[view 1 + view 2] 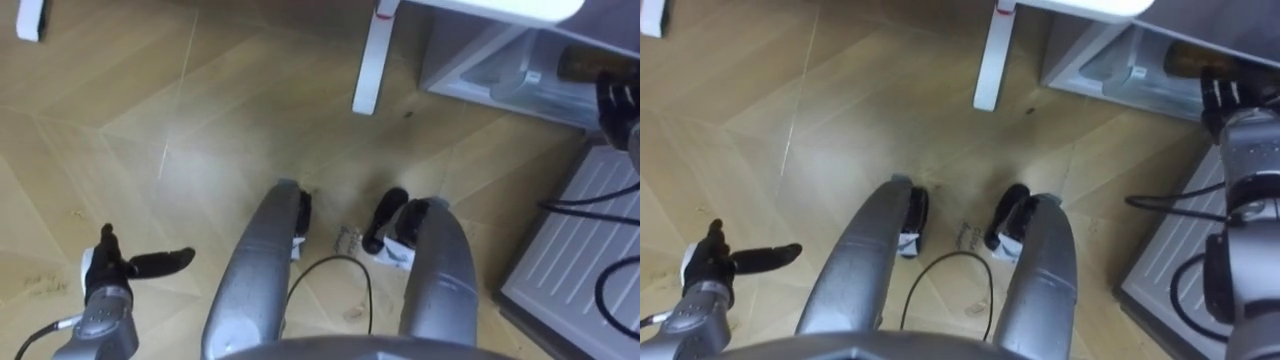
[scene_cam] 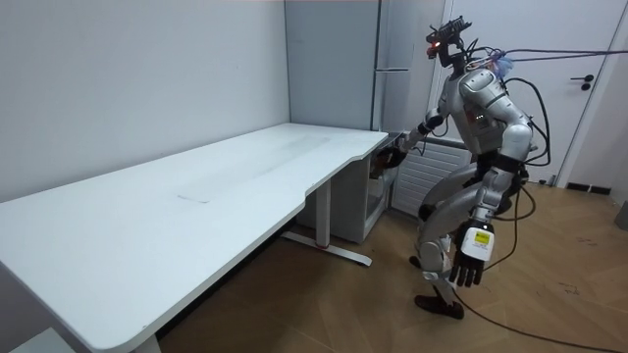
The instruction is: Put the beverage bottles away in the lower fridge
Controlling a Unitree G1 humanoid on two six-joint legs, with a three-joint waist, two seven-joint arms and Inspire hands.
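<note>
The robot stands at the far end of the white table (image 2: 196, 196), before the open lower fridge (image 1: 480, 75). Its right hand (image 1: 616, 98) reaches to the fridge opening at the far right, beside a brown drink (image 1: 588, 62). The drink lies with its long axis about left to right. Whether the fingers grip it cannot be told. The left hand (image 1: 108, 268) hangs low at the left, fingers released.
</note>
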